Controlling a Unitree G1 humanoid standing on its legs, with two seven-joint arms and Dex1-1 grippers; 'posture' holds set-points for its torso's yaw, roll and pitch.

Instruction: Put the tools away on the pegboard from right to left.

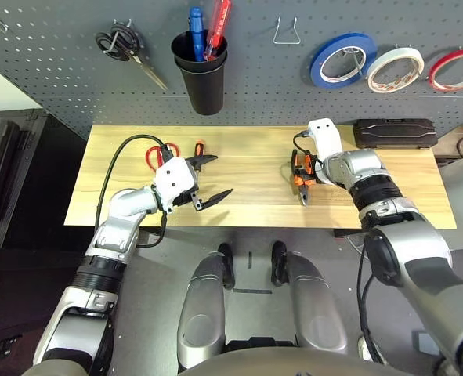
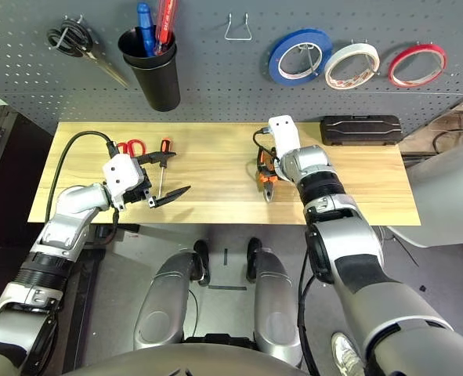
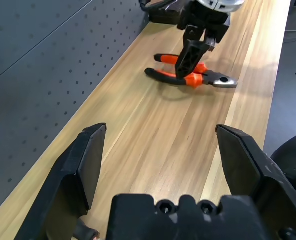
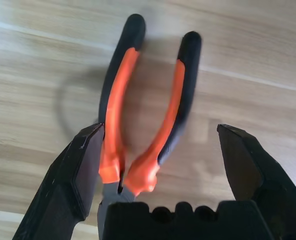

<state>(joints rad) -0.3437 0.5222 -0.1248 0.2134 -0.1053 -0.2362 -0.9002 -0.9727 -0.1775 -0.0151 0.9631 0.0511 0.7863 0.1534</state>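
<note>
I have the right gripper point(image 4: 160, 170) spread wide over the pliers point(image 4: 137, 120), which lie flat on the table point(image 1: 247, 188) at about two o'clock from centre, nothing gripped yet. They look stiff and fairly heavy, steel nose slippery, so I'd pinch across both rubbery handles near the pivot. The left gripper point(image 1: 207, 182) hangs open and empty.

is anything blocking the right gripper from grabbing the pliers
No. The right gripper hangs open directly over the pliers, a finger on either side of the handles, with bare table around them. Nothing visible lies between.
</note>
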